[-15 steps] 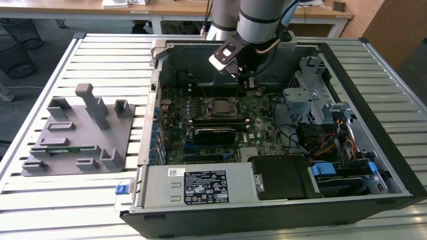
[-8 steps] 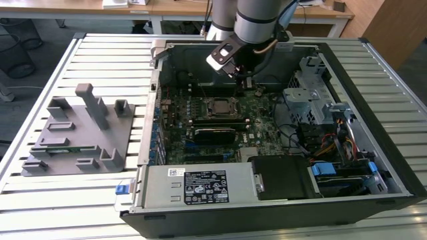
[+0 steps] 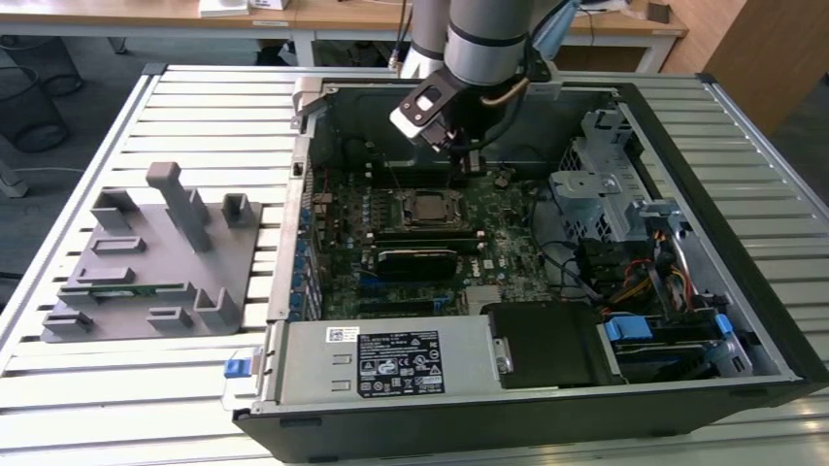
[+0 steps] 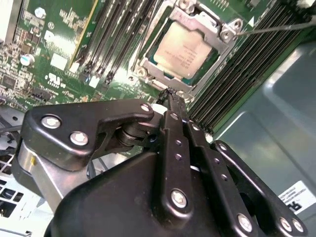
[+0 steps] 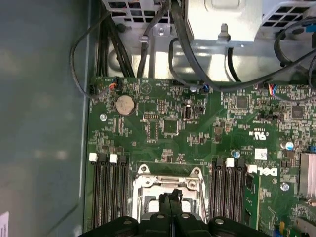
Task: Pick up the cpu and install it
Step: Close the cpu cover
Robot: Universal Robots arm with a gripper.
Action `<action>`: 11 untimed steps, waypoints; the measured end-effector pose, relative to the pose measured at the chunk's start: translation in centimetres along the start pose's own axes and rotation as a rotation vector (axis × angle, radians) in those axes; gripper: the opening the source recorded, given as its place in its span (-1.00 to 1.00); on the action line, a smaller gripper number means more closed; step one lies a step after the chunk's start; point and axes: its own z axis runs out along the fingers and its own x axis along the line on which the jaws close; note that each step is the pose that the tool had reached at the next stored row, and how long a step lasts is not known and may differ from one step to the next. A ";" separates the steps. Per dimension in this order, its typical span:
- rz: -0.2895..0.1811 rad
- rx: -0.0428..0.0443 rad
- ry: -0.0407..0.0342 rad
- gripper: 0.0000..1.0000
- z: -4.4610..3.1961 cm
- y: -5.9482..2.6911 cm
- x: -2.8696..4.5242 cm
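End effector: the end effector [image 4: 170, 95] has its two fingers pressed together with nothing between them. It hangs inside the open computer case [image 3: 745, 228], over the motherboard [image 5: 168, 123].
Cpu: the cpu [image 4: 189, 49] lies flat, silver top up, inside the socket frame [image 4: 203, 19]. It is just beyond the fingertips and below them, not touching them.
Beside it: rows of memory slots [image 4: 123, 34] run on either side of the socket, near the fingertips.
Handling: I judge the cpu light, stiff and thin. Its smooth metal top offers no grip, so two opposite edges are the place to hold it. The underside and the socket contacts are probably delicate, so it wants a level, gentle hold with no sideways push.
Hidden: in the first wrist view the fingers cover most of the socket's middle. I cannot tell whether the frame is latched down over the cpu, or whether the thin lever rod [image 4: 276, 27] is locked.
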 end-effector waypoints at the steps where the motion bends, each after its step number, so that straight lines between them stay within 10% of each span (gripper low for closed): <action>1: 0.000 0.0001 -0.0001 -0.79 0.02 -0.25 -0.02; 11: 0.000 0.0001 -0.0003 -0.79 0.57 -2.46 -0.14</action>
